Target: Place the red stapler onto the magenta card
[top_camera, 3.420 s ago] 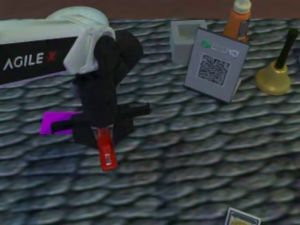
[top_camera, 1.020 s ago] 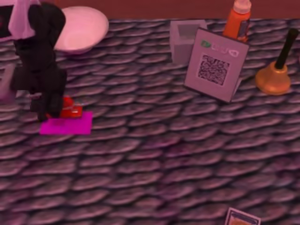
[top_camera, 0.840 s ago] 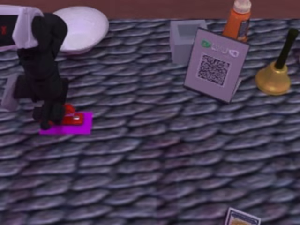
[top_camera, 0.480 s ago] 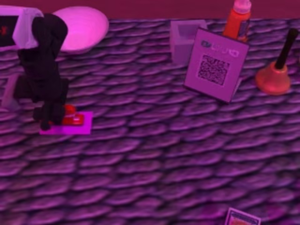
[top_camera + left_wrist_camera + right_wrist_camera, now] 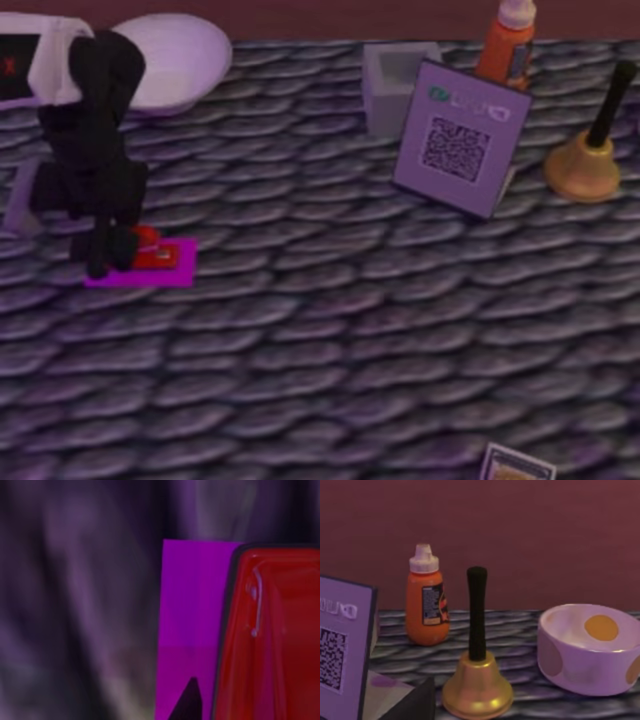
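Top view: left gripper (image 5: pixel 100 262) has dropped lower, red stapler (image 5: pixel 152 251) now resting on magenta card (image 5: pixel 160 272). Jaws' state? Can't tell. Basically placed.

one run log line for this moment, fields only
stage: placing | left gripper: over the card's left part, at the red stapler | red stapler: on magenta card | right arm: out of top view
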